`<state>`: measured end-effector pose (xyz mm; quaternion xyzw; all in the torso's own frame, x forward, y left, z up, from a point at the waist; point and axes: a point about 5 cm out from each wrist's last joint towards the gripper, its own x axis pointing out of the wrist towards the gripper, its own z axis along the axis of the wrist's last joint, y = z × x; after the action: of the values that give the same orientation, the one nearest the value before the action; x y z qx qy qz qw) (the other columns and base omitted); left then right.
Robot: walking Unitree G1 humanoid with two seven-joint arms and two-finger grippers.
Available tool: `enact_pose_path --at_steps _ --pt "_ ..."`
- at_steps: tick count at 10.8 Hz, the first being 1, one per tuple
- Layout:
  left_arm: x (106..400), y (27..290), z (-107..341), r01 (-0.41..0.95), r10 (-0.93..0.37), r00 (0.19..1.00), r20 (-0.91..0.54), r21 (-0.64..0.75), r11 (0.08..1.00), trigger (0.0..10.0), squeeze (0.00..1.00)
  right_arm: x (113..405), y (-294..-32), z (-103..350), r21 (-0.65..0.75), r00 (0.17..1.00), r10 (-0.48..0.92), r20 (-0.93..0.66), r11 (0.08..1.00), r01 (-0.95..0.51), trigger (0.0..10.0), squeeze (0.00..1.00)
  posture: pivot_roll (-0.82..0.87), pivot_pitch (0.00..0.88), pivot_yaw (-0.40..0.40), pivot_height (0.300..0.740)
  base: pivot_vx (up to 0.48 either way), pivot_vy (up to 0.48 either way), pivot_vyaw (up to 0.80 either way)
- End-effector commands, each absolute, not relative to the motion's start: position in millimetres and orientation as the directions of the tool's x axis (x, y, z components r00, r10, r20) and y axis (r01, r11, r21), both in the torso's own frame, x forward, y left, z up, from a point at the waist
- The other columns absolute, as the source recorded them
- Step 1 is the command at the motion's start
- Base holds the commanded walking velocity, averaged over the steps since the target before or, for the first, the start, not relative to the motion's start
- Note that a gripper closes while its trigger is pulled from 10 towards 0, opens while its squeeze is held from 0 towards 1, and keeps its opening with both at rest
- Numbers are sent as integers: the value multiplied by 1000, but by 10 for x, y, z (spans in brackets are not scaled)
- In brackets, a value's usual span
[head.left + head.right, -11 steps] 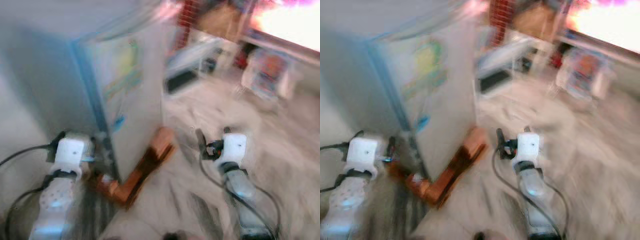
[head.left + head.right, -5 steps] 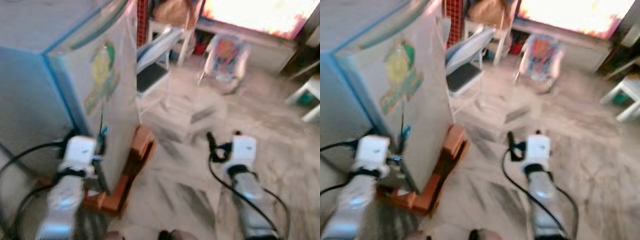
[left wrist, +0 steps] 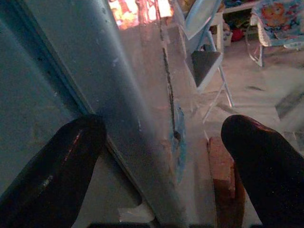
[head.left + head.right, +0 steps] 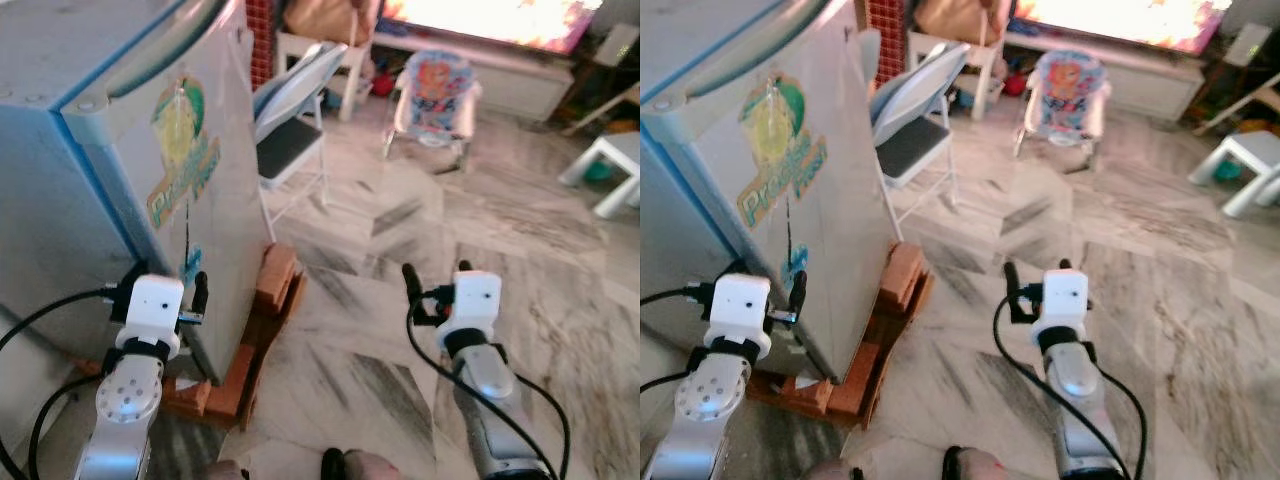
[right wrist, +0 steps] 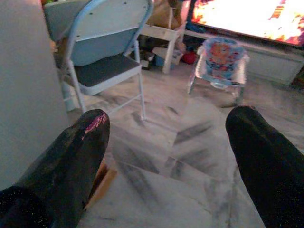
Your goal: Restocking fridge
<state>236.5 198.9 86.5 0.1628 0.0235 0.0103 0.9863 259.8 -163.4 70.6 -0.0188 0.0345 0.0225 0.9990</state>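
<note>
Low down, left end effector (image 3: 161, 156) agape straddling closed fridge (image 4: 90, 190) corner

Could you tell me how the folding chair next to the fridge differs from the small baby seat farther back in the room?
The folding chair is plain pale blue with a dark seat; the baby seat has a colourful cartoon print. The folding chair is taller and stands right by the fridge; the baby seat is low and sits out on the open floor. Both have thin light metal legs and stand unoccupied.
</note>
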Motion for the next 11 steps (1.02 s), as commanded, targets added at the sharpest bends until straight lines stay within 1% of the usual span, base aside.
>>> enact_pose_path --at_steps 1,4,5,7,8,9,10,11 --pt "2382 1987 867 -12 27 999 -46 307 952 10000 0 2592 -1663 741 -48 998 38 -57 998 -41 10000 0 137 97 -60 740 0 0 0" --pt "2546 2043 909 -34 46 998 -35 284 958 10000 0 2493 -1714 652 -68 993 51 -106 996 -59 10000 0 123 113 -67 740 0 0 0" --pt "2655 2012 940 -8 16 999 -33 240 971 10000 0 2415 -1754 487 -82 977 61 -204 993 -79 10000 0 118 118 -70 740 0 0 0" --pt "2789 1932 998 35 -32 999 -17 220 975 10000 0 2292 -1798 261 -69 941 80 -328 992 -109 10000 0 119 116 -77 740 0 0 0" --pt "2971 1513 1134 224 -233 972 19 204 953 10000 0 2232 -1843 157 -34 906 102 -411 991 -127 10000 0 119 112 -86 740 0 0 0" --pt "3019 959 1269 456 -469 882 44 165 874 10000 0 2229 -1846 114 -32 881 134 -454 986 -166 10000 0 114 108 -88 740 0 0 0" --pt "2939 614 1323 616 -626 779 41 137 776 10000 0 2226 -1824 109 -27 874 148 -463 983 -181 10000 0 111 105 -87 740 0 0 0" --pt "2900 516 1342 652 -661 749 53 121 748 10000 0 2205 -1763 100 -20 860 190 -473 974 -226 10000 0 98 104 -78 740 0 0 0"
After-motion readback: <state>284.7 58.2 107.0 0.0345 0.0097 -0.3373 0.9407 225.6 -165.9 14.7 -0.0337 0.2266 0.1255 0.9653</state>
